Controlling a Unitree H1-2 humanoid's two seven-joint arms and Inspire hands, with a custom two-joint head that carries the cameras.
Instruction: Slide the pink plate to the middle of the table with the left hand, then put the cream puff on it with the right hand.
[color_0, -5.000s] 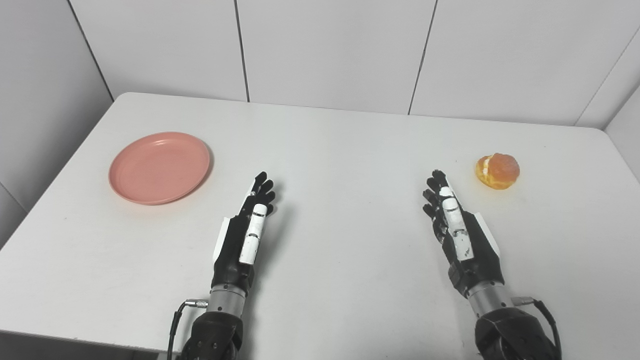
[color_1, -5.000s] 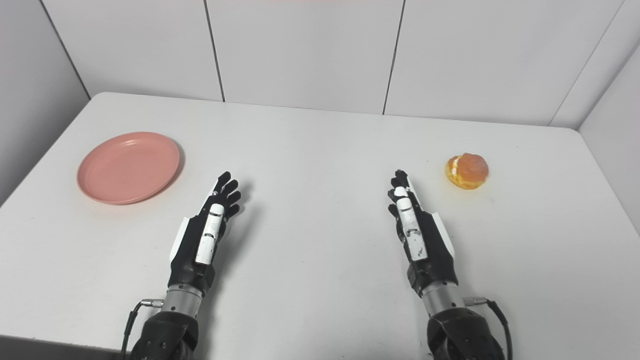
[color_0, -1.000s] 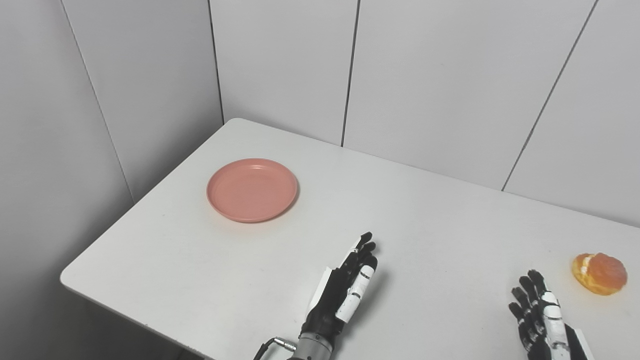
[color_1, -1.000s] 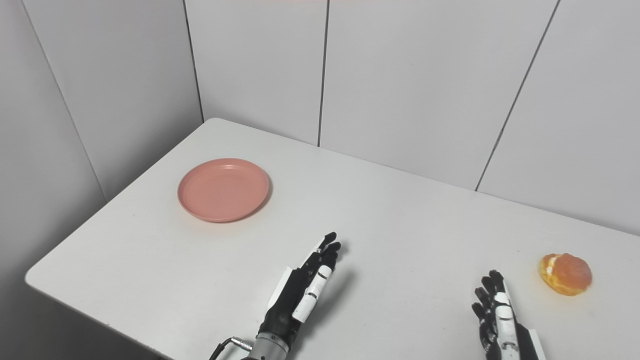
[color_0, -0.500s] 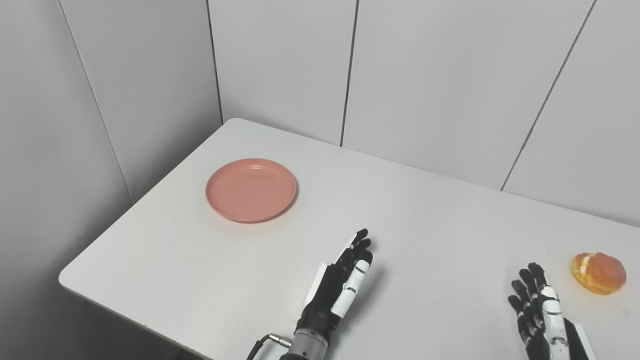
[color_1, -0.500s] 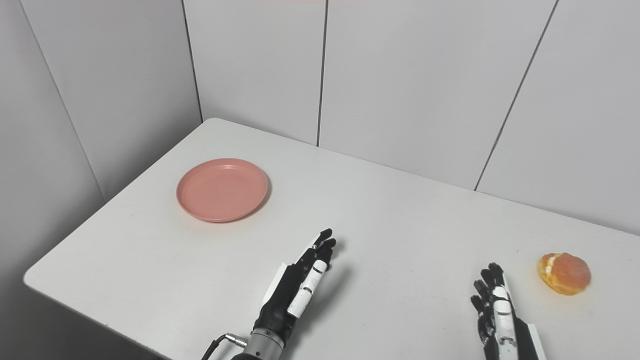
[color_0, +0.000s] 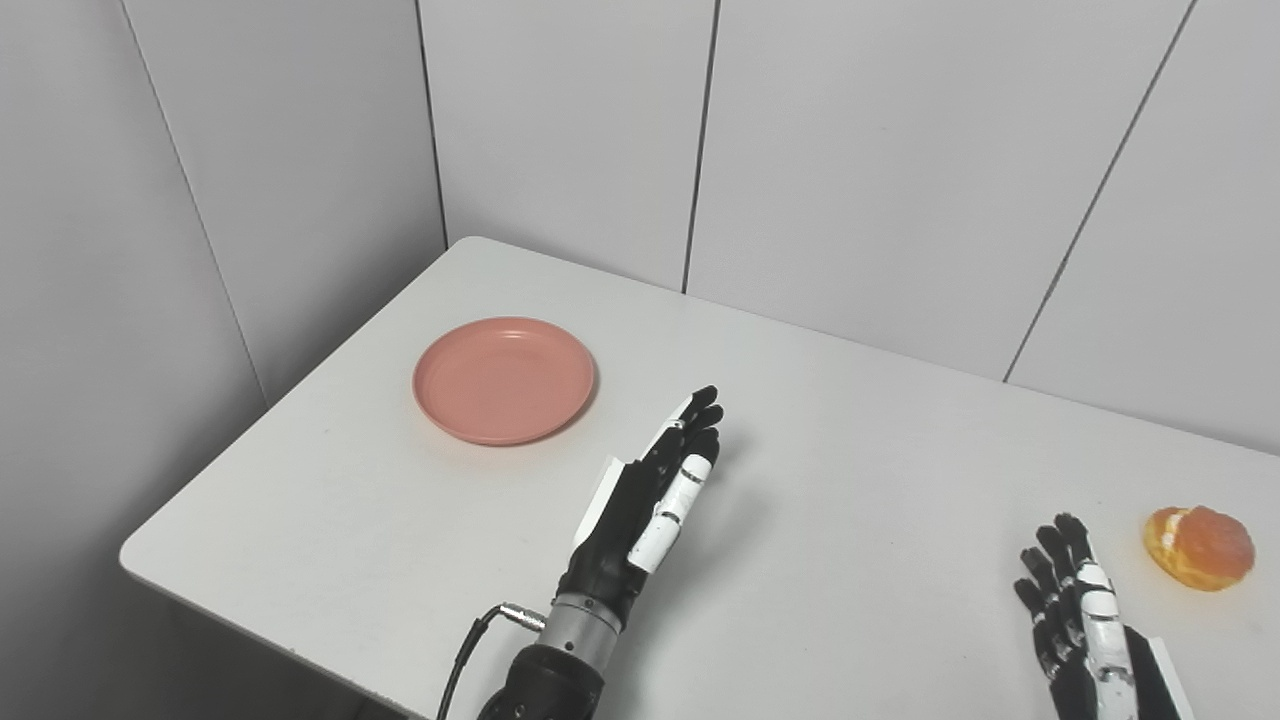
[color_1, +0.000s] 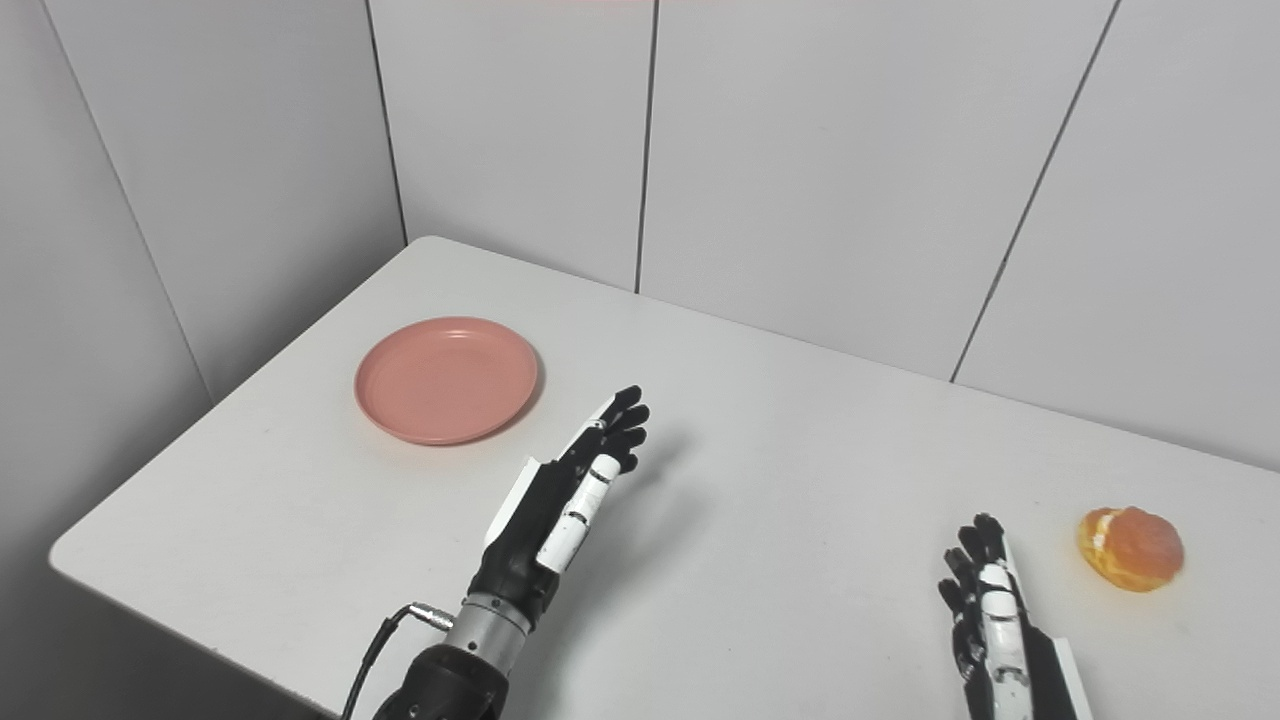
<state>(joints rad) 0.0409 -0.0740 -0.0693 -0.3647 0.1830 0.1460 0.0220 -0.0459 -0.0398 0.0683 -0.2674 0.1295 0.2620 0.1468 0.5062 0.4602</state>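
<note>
At bottom edge, right hand (color_0: 1085, 630) is cut off, fingers spread.

No words, numbers or signs can be read anywhere in these pictures; nothing here carries any writing.
</note>
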